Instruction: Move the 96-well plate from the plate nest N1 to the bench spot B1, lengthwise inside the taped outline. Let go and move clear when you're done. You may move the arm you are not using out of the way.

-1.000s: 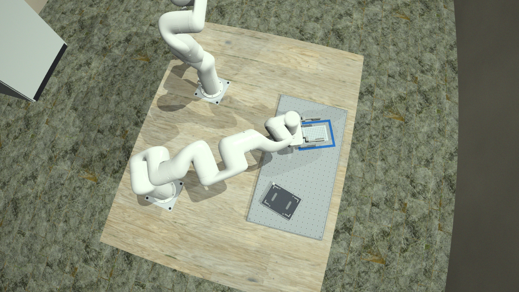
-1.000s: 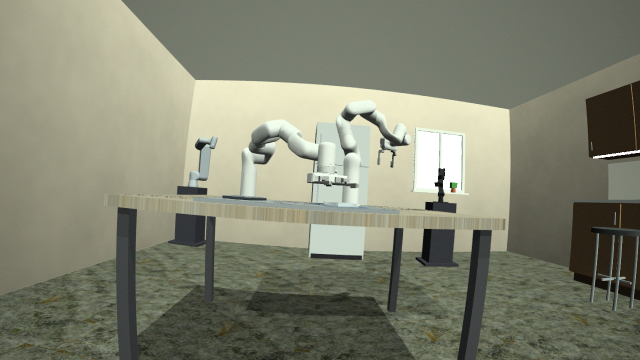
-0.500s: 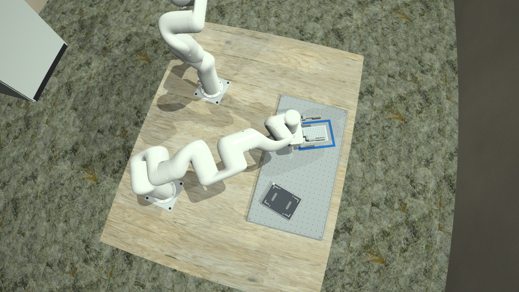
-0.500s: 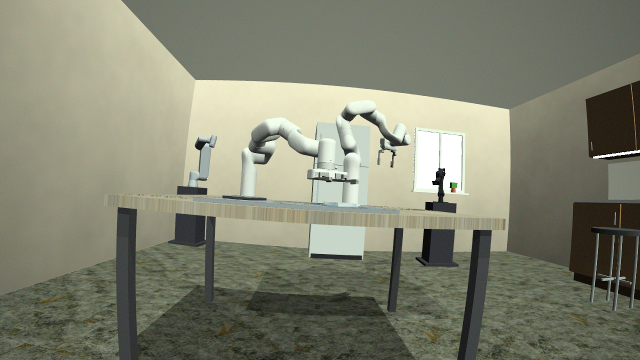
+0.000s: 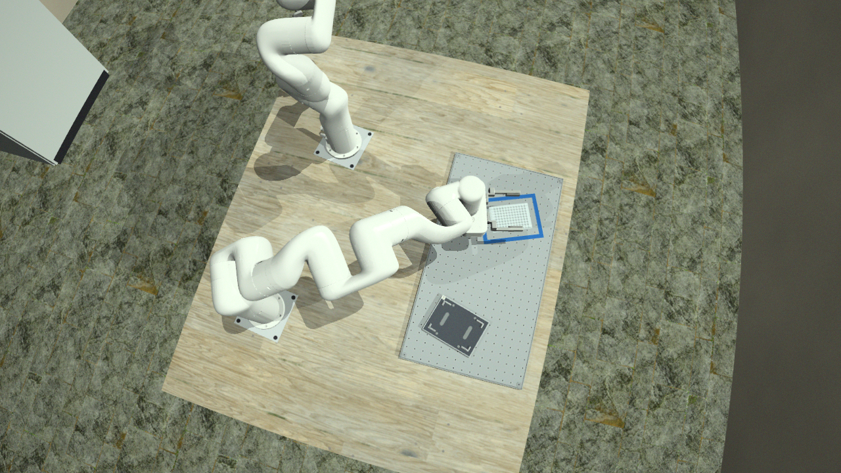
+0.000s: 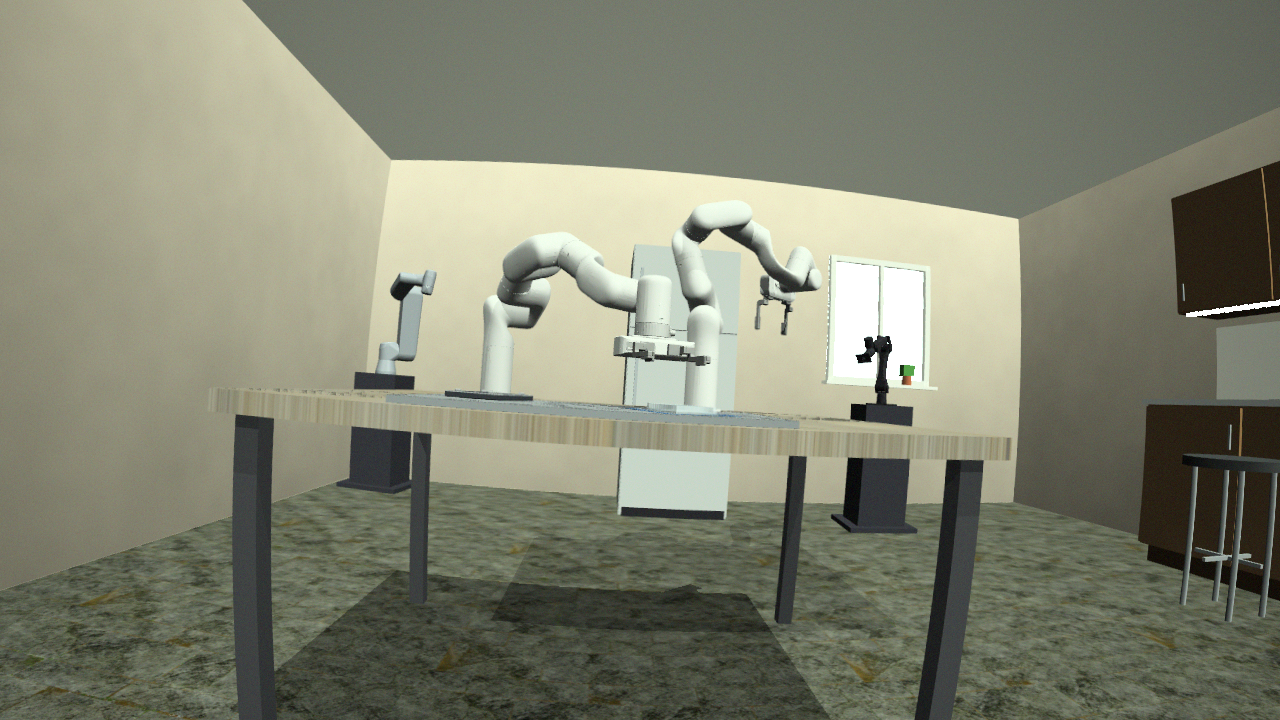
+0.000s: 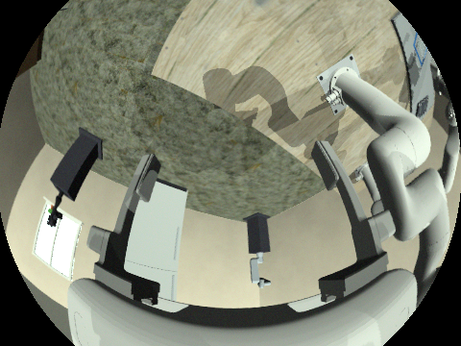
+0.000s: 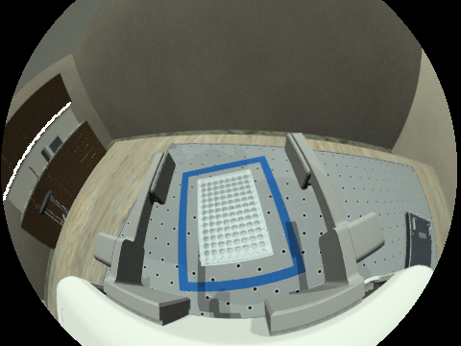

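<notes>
Hovering above the plate, your right gripper is empty, fingers apart; plate sits inside blue tape.

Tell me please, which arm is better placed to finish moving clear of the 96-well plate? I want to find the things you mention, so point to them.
The right. Its pincer [image 5: 505, 210] [image 6: 677, 356] [image 8: 230, 168] hovers above the plate [image 5: 510, 216] [image 8: 232, 216], fingers apart, holding nothing. The left pincer [image 6: 772, 331] [image 7: 235, 165] is already far off.
</notes>
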`<action>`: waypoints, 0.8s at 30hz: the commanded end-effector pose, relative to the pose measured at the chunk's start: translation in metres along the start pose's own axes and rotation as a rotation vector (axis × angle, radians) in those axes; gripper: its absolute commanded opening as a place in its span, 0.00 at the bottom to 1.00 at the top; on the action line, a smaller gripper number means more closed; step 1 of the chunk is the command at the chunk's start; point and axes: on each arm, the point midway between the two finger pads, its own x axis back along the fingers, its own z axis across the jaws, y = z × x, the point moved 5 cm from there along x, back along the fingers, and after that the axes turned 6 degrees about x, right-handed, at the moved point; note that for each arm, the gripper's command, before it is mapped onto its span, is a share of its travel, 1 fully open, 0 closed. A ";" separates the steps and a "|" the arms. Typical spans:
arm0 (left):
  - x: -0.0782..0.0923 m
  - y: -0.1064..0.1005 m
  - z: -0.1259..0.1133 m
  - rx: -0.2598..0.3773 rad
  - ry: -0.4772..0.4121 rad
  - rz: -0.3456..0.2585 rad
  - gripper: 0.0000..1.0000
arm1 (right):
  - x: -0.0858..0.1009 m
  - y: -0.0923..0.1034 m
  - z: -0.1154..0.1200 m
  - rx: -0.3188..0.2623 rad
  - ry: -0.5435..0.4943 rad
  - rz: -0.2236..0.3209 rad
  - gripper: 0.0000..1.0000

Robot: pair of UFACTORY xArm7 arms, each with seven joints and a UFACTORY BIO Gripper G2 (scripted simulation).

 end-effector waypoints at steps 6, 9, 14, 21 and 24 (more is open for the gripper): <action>0.001 0.000 0.000 0.000 0.003 -0.002 1.00 | 0.021 0.017 -0.025 -0.005 -0.328 0.024 0.37; 0.001 0.000 0.000 0.000 0.003 -0.002 1.00 | 0.023 0.018 -0.028 -0.005 -0.361 0.027 0.37; 0.001 0.000 0.000 0.000 0.003 -0.002 1.00 | 0.034 0.024 -0.049 -0.005 -0.375 0.029 0.37; 0.001 0.000 0.000 0.000 0.003 -0.002 1.00 | 0.051 0.032 -0.078 -0.004 -0.375 0.029 0.37; 0.001 0.000 0.000 0.000 0.003 -0.002 1.00 | 0.059 0.035 -0.091 -0.004 -0.375 0.029 0.37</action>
